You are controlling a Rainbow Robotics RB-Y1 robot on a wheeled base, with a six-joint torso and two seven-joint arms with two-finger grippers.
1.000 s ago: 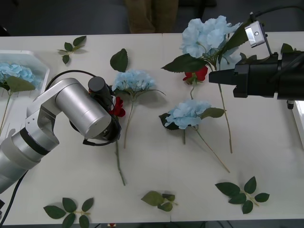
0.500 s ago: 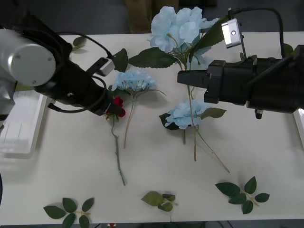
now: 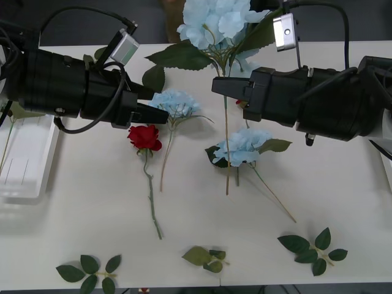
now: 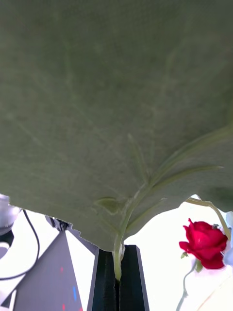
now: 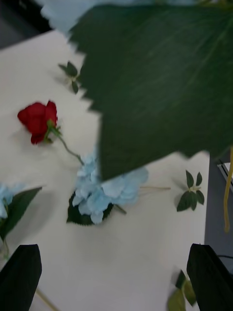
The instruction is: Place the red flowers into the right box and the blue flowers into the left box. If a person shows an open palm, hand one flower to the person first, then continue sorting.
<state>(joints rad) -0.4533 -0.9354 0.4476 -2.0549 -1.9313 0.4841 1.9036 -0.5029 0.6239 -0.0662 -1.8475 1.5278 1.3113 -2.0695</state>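
Blue hydrangea cluster [image 3: 214,24] is off the table at top centre of the front view, stem hanging down, pinched between the right gripper's [image 3: 219,86] pressed-together black fingers [image 4: 128,279]. Left gripper [image 3: 160,114] sits centre-left, fingers [image 5: 19,274] spread and holding nothing, just above a red rose [image 3: 145,136] lying on the table [image 3: 92,208]. Left box [image 3: 27,162] at the left edge; two more blue clusters [image 3: 243,147] lie mid-table.

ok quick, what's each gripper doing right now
Right gripper: shut on the stem of a blue flower, held up above the table.
Left gripper: open, holding nothing, over the table just above a red rose.
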